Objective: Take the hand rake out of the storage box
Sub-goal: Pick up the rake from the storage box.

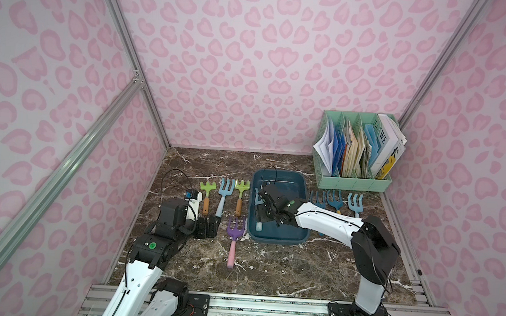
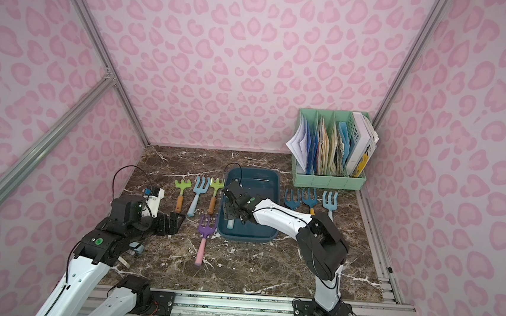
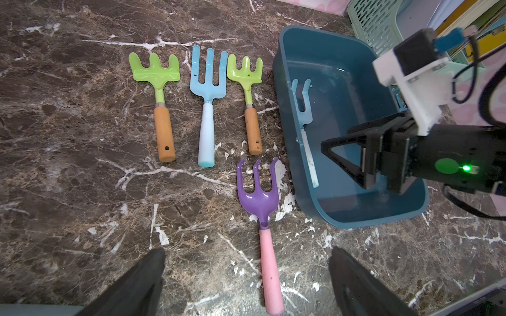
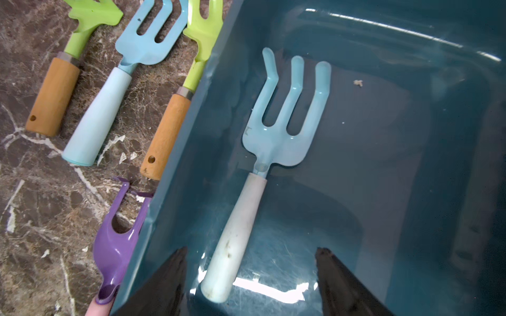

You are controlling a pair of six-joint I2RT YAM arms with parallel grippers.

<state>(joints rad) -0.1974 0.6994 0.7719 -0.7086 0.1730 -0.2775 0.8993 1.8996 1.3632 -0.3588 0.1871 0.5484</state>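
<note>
We found the light-blue, three-pronged metal hand rake with the pale, smooth, tapered handle (image 4: 258, 180) lying flat on the floor of the shallow dark teal-blue plastic storage box (image 1: 283, 233). It lay along the wall on the left arm's side, with its bent prongs pointing toward the back of the booth. The right gripper (image 4: 252, 249) hung low inside the box with its jaws apart. One finger stood on each side of the handle's butt end, and neither touched it as far as we could see. The left gripper (image 3: 247, 249) was spread wide and empty over the brown veined marble tabletop (image 1: 267, 274), beside the box.

We judged the rake light and rigid, unlikely to flex or break. Its painted head looked slick and awkward to pinch, so the handle seemed the place to take it, squarely across its thicker half. We thought the rounded taper could slip or roll. The nearby wall left the finger on that side little room.
</note>
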